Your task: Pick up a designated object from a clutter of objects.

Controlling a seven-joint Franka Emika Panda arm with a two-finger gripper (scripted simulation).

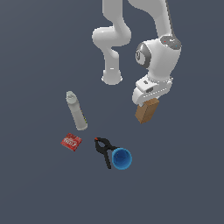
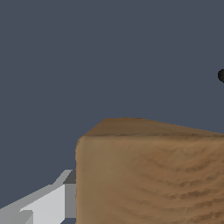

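The plain brown box hangs under the white hand of my arm, on the exterior view's right, its top end between the fingers. It fills the near part of the wrist view, with one grey finger beside it. My gripper is shut on the box; the fingertips are hidden behind the hand and box. Whether the box touches the floor I cannot tell. The other clutter lies apart from it towards the exterior view's left.
A grey-white bottle lies on the floor. A small red packet lies below it. A black clamp touches a blue cup lying on its side. The arm's base stands behind. A black edge shows in the wrist view.
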